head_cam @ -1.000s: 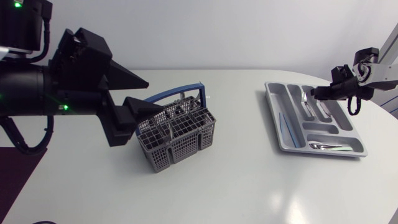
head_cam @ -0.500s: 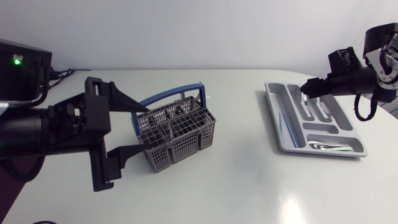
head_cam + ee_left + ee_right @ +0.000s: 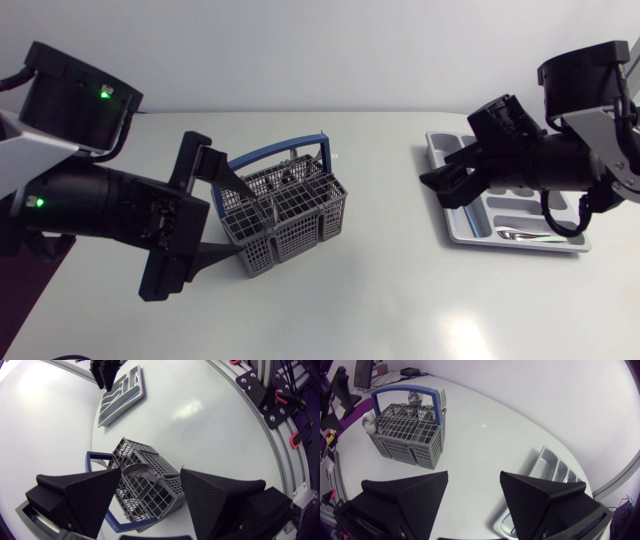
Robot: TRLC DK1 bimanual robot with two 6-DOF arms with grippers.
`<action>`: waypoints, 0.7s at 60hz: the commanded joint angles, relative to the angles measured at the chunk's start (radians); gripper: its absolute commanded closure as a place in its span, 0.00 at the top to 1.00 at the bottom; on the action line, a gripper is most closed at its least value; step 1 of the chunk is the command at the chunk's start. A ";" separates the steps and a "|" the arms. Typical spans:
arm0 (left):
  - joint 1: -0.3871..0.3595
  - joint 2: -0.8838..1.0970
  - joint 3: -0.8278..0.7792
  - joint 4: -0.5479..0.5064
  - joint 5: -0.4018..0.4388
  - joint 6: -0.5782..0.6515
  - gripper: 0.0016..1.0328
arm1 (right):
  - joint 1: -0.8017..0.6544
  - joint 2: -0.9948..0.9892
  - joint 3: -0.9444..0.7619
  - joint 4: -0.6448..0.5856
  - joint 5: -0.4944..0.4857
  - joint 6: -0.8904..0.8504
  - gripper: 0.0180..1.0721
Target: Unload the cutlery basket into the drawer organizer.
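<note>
My left gripper [image 3: 150, 472] is spread wide and empty, the cutlery basket [image 3: 283, 215] just ahead between its fingers. My right gripper [image 3: 473, 475] gapes empty too, well apart from the basket, over the drawer organizer [image 3: 480, 238]. Several silver pieces lie in there. Spoons [image 3: 413, 397] and a fork [image 3: 442, 395] stand in the basket, so I reckon some is left. No legible print.

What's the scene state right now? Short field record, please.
basket: grey cutlery basket, blue handle, upright on the table
contents: fork and spoons standing inside
organizer: grey drawer organizer at the right, silver pieces in more than one compartment
left claw: open, fingers either side of the basket, contact unclear
right claw: open, empty, over the organizer's basket-side edge
task: unloading unfinished
</note>
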 commanded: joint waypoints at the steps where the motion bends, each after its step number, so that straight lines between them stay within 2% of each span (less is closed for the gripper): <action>1: -0.004 0.053 0.071 -0.025 -0.004 0.105 0.91 | 0.044 -0.012 -0.041 -0.022 0.026 -0.019 0.74; 14: -0.002 0.145 0.123 -0.026 -0.038 0.258 0.89 | 0.116 -0.024 -0.086 -0.020 0.055 -0.016 0.74; 29: -0.011 0.237 0.194 -0.022 -0.074 0.352 0.84 | 0.153 -0.034 -0.107 -0.022 0.069 -0.013 0.77; 36: -0.018 0.283 0.215 -0.015 -0.083 0.387 0.80 | 0.170 -0.046 -0.112 -0.023 0.081 -0.010 0.77; 42: -0.028 0.307 0.223 -0.003 -0.084 0.401 0.72 | 0.176 -0.054 -0.116 -0.026 0.090 -0.009 0.77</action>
